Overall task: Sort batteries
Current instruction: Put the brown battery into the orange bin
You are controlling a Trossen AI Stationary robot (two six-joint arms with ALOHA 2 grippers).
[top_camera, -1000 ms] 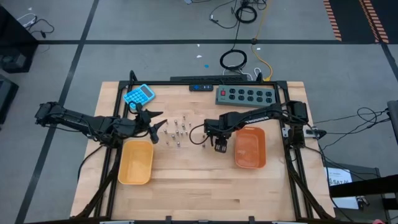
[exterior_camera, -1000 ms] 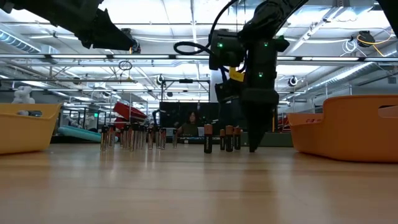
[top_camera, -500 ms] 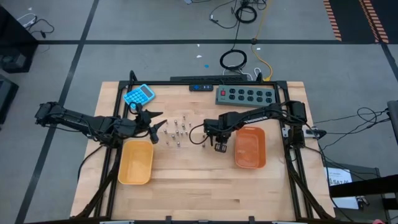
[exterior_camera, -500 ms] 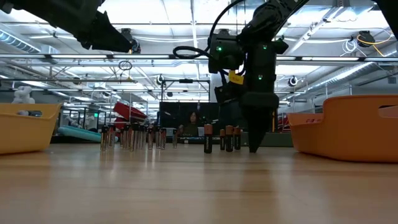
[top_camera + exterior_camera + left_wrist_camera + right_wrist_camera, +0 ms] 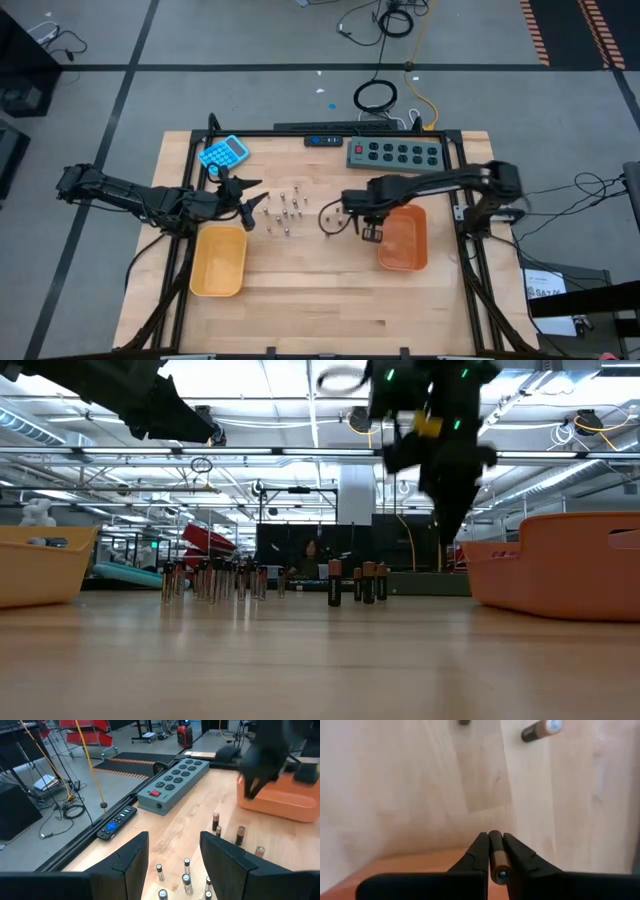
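The right claw [image 5: 492,854] is clamped on a copper-and-black battery [image 5: 496,856], raised above the desk [image 5: 320,290] just beside the orange tray [image 5: 403,238], apparently at its near edge. The left claw [image 5: 170,852] hangs spread and empty over the slim cells [image 5: 284,213], near the yellow tray [image 5: 219,261]. Four copper-topped batteries [image 5: 357,582] stand between the trays.
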